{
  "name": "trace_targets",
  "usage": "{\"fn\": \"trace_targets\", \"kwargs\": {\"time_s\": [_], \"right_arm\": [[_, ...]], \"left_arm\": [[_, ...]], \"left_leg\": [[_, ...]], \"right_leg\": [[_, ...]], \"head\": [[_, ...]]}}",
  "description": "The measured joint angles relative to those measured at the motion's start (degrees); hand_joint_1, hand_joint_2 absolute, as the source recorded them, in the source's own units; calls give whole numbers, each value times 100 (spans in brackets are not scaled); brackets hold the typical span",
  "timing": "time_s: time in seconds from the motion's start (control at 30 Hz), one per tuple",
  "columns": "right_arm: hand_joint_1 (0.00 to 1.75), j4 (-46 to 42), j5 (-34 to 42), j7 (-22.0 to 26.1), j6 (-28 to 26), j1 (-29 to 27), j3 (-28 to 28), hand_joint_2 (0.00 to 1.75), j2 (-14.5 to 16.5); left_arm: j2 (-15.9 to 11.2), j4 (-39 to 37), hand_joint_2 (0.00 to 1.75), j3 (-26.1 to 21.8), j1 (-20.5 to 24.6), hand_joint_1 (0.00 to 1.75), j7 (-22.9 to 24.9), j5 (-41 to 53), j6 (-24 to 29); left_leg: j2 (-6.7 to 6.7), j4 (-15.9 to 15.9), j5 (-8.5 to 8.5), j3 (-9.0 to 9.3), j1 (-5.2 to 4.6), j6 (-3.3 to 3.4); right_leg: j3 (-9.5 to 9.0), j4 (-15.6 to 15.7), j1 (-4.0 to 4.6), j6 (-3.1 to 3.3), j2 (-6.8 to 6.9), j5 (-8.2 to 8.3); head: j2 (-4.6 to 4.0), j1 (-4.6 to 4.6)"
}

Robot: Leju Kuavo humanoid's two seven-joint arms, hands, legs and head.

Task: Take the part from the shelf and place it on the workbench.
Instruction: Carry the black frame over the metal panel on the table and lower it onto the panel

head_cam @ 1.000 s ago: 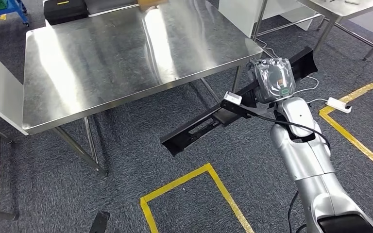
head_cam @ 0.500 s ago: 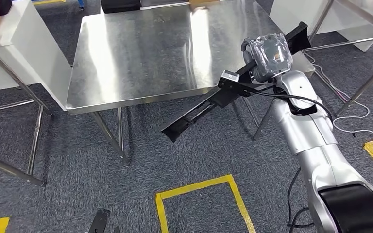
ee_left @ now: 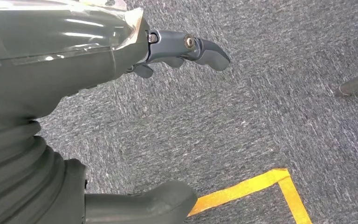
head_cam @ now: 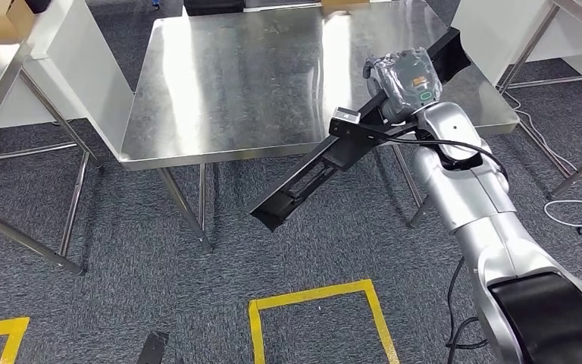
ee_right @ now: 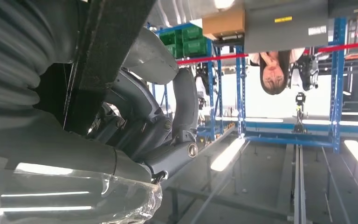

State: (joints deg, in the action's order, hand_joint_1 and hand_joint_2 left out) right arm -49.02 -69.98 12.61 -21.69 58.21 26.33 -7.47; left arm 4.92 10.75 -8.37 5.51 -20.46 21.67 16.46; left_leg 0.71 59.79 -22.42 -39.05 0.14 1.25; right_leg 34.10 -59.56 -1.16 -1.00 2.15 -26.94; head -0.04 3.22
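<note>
Part: long black channelled bar, tilted, clasped by right hand above the workbench front right corner; lower end overhangs carpet. Fingers largely hidden. Left hand empty, fingers apart.

Evenly lit from overhead. Broad white glare streaks across steel workbench; soft shadows under it on carpet. Sharp focus in head view. Right wrist view backlit, ceiling lights blown out, near hand dark and soft-edged.

part — long black bar | tilted, airborne | overhanging workbench edge
</note>
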Motion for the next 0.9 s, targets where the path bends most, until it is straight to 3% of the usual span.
{"fn": "trace_targets", "kwargs": {"time_s": [0.1, 0.17, 0.27, 0.3, 0.33, 0.37, 0.43, 0.5, 0.57, 0.67, 0.7, 0.77, 0.8, 0.83, 0.87, 0.9], "right_arm": [[175, 38, -43, -7, -11, 46, 40, 175, -20], [175, 62, -58, -28, -17, 94, 71, 175, -54], [175, 119, -58, -78, -18, 167, 101, 175, -156], [175, 143, -62, -93, -15, 175, 107, 175, -191], [175, 165, -67, -104, -11, 183, 110, 175, -216], [175, 185, -72, -113, -8, 199, 113, 175, -234], [175, 214, -84, -128, 1, 263, 120, 175, -249], [175, 243, -117, -156, 12, 340, 134, 175, -250], [175, 278, -194, -216, 18, 399, 156, 175, -251], [175, 330, -310, -318, 18, 519, 190, 175, -262], [175, 351, -338, -348, 18, 568, 199, 175, -267], [175, 410, -386, -393, 18, 648, 214, 175, -281], [175, 444, -401, -408, 18, 672, 222, 175, -288], [175, 475, -411, -416, 17, 687, 230, 175, -295], [175, 504, -415, -422, 16, 700, 240, 175, -302], [175, 531, -419, -427, 16, 719, 249, 175, -308]], "left_arm": [[7, 0, 175, 0, -20, 0, -18, 4, -10], [22, 0, 175, -2, -24, 0, -23, 3, -27], [38, 0, 175, -15, -11, 0, 4, 2, -98], [44, 0, 175, -18, -14, 0, 18, 2, -121], [50, 0, 175, -20, -19, 0, 27, 3, -132], [56, 0, 175, -22, -25, 0, 34, 4, -138], [62, 0, 175, -25, -27, 0, 34, 12, -140], [62, 0, 175, -30, -32, 0, 18, 20, -166], [61, 0, 175, -33, -48, 0, -17, 25, -204], [56, 0, 175, -47, -64, 0, -37, 40, -212], [57, 0, 175, -59, -65, 0, -37, 43, -211], [65, 0, 175, -83, -70, 0, -37, 45, -210], [68, 0, 175, -92, -75, 0, -37, 45, -210], [70, 0, 175, -98, -82, 0, -36, 45, -210], [71, 0, 175, -104, -86, 0, -32, 46, -211], [71, 0, 175, -110, -90, 0, -29, 48, -213]], "left_leg": [[-15, -114, -21, 83, -16, 62], [-40, -232, 16, 190, 13, 126], [-103, -280, 18, 245, 27, 182], [-137, -278, 9, 250, 27, 187], [-169, -273, 0, 255, 29, 182], [-199, -260, -15, 262, 33, 169], [-247, -194, -77, 261, 28, 110], [-279, -112, -178, 240, 7, 41], [-290, -81, -240, 239, 6, -3], [-221, 150, -375, 169, 32, -73], [-176, 420, -507, 42, 43, -107], [-108, 1188, -802, -388, 61, -160], [-93, 1480, -858, -587, 66, -169], [-88, 1578, -796, -697, 66, -166], [-88, 1419, -608, -678, 65, -147], [-87, 1062, -340, -552, 60, -112]], "right_leg": [[-45, 57, 12, -85, 8, -24], [50, -176, 21, -95, -65, -157], [643, -1264, 20, -54, -171, -550], [812, -1513, 19, -74, -182, -596], [875, -1538, 14, -117, -188, -541], [826, -1337, 4, -173, -191, -395], [502, -524, -28, -275, -192, -3], [254, -9, -33, -232, -201, 183], [194, 46, -13, -112, -207, 179], [131, 50, -48, -19, -207, 169], [105, 52, -55, 7, -208, 154], [59, 50, -49, 56, -208, 110], [30, 50, -43, 69, -209, 82], [-8, 49, -39, 73, -210, 50], [-60, 50, -35, 67, -210, 11], [-121, 51, -30, 56, -211, -33]], "head": [[0, -3], [0, -20], [0, -45], [0, -49], [0, -53], [0, -56], [0, -63], [0, -66], [0, -59], [0, -41], [0, -31], [0, -15], [0, -14], [0, -14], [0, -14], [0, -13]]}}
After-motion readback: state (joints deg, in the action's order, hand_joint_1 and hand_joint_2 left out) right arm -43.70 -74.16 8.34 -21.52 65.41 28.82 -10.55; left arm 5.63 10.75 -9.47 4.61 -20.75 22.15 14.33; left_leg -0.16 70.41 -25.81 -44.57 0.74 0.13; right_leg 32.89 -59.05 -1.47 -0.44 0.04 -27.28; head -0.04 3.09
